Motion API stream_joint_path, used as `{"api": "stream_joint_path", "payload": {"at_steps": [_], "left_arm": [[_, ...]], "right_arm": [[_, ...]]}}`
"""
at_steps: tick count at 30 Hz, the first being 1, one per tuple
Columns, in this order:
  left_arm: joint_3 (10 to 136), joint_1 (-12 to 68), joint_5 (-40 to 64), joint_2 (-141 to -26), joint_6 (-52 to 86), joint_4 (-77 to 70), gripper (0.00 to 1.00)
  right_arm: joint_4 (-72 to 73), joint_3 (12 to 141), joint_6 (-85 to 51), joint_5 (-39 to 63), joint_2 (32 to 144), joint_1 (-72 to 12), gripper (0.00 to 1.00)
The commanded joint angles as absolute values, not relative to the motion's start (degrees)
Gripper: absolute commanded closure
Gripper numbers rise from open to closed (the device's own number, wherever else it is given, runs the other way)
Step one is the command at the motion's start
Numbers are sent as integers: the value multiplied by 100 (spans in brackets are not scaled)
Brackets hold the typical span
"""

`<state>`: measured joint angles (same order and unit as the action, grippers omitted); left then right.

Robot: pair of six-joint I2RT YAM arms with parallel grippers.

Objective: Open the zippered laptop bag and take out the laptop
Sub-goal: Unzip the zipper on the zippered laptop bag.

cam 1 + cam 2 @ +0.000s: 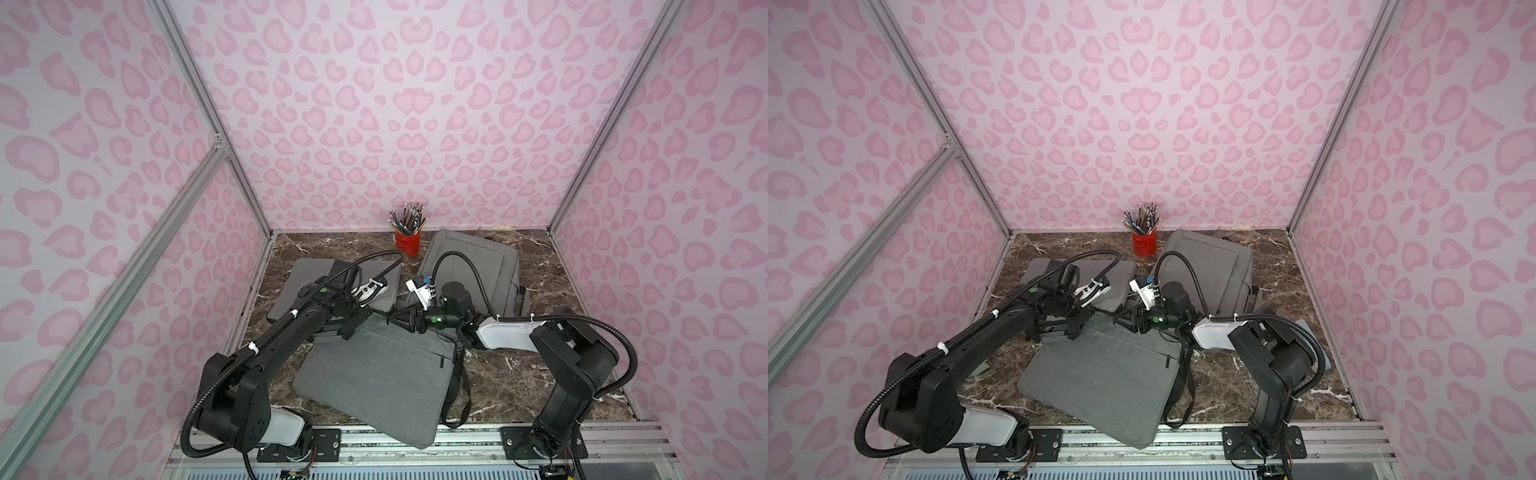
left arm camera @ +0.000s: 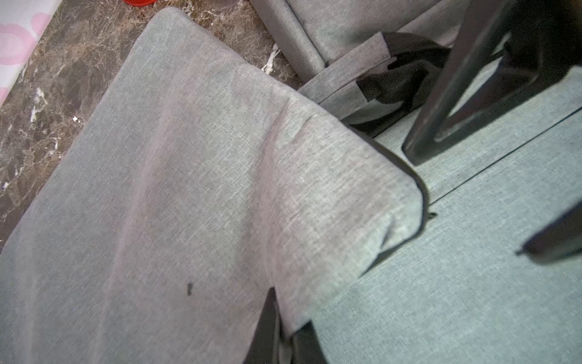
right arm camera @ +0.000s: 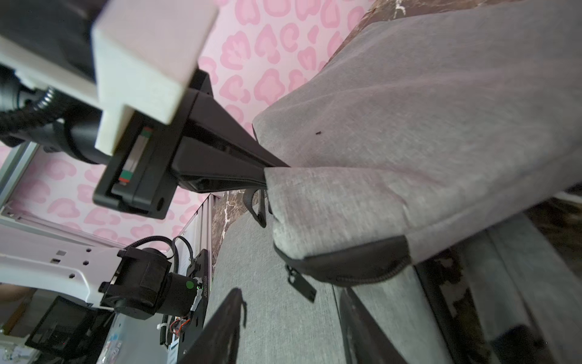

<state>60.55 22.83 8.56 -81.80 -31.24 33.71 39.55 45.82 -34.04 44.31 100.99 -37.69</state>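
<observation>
1. Position. The laptop bag [image 3: 393, 141] lies toward the back of the table [image 1: 519, 374] on the robot's left. Its near corner is raised and overlaps a larger grey bag [image 1: 374, 382].
2. Left gripper [image 3: 263, 171]. The jaws are clenched on the fabric edge of the raised corner. This hold lifts the corner clear and probably anchors the bag so the zip can be drawn against it.
3. Zip. The zipper pull [image 3: 300, 285] hangs free from the black corner trim, where the teeth appear closed. The laptop is not visible.
4. Right gripper [image 2: 467, 205]. It stands just beside the corner with the jaws released, grasping nothing. In the right wrist view the pull lies in line with the gap between its fingers.
5. Next step, as a judgement: close the right jaws on the pull. The small tab may slip.
</observation>
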Motion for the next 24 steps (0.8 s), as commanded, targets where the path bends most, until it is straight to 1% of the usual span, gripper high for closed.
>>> {"api": "stream_joint_path", "payload": {"at_steps": [1, 5, 10, 14, 20, 24], "left_arm": [[6074, 2270, 991, -8187, -3001, 3214, 98], [6073, 2275, 955, -8228, -2833, 3203, 93], [6007, 2276, 1011, -8165, -2647, 3109, 92], [5943, 2285, 962, -8139, -2623, 3083, 91], [5916, 2296, 924, -8127, -2590, 3102, 90], [5898, 2327, 890, -8125, -2532, 3116, 87]], "right_arm": [[4098, 4527, -4199, 4183, 10063, -3652, 46], [4067, 4478, -4790, 3646, 9892, -3697, 43], [3665, 4656, -6244, 3330, 10040, -3842, 47], [2973, 4974, -6834, 3091, 10218, -3941, 46], [3426, 5187, -7625, 3322, 10658, -4040, 44], [3687, 5247, -7975, 3364, 10829, -4096, 48]]}}
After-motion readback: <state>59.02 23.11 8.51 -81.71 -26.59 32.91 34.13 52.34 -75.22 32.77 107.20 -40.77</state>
